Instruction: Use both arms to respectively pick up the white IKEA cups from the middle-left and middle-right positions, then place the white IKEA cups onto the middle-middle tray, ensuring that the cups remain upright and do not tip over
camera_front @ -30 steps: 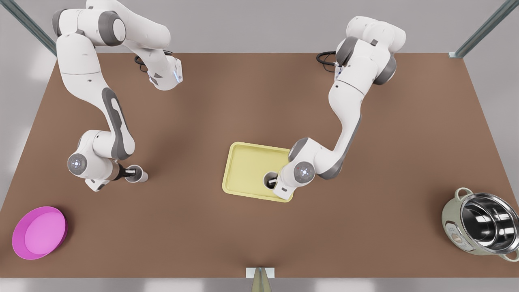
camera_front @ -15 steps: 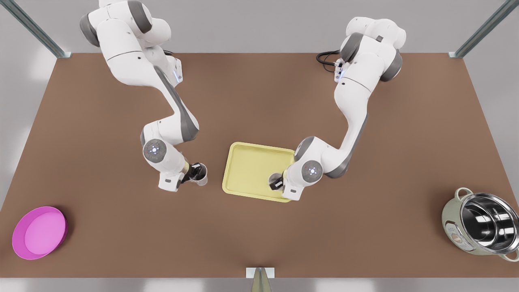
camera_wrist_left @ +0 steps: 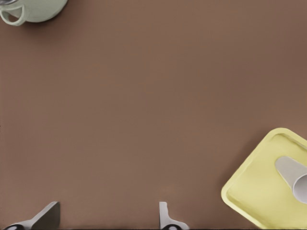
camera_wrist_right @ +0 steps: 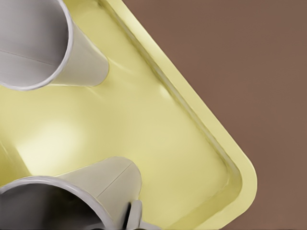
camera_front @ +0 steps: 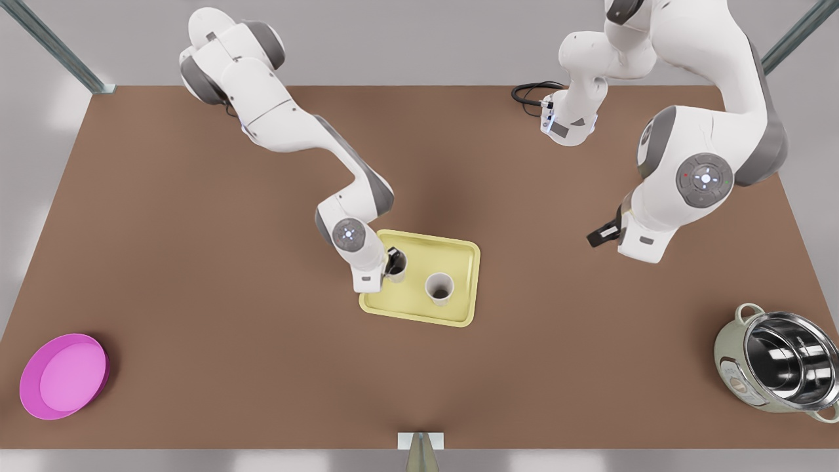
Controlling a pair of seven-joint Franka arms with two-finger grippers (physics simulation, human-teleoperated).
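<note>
The pale yellow tray (camera_front: 459,252) lies mid-table. One white IKEA cup (camera_front: 439,288) stands upright and free on it, also seen in the wrist views (camera_wrist_left: 291,173) (camera_wrist_right: 43,43). My right gripper (camera_front: 393,259), on the arm at the front view's left, is shut on the rim of the other white cup (camera_front: 397,267) (camera_wrist_right: 76,196) over the tray's left part, and one of its fingers (camera_wrist_right: 135,216) lies against the cup wall. Whether this cup touches the tray is unclear. My left gripper (camera_front: 602,236) (camera_wrist_left: 108,218) hangs open and empty to the right of the tray.
A round magenta bowl (camera_front: 63,375) sits at the front left of the brown table (camera_front: 262,367). At the front right stands a steel-lined pot (camera_front: 780,360) (camera_wrist_left: 31,10). Black cables (camera_front: 527,95) lie near the far edge.
My right gripper carried its cup rightward onto the tray's left side. My left gripper let go of its cup on the tray, opened, and pulled away up and to the right.
</note>
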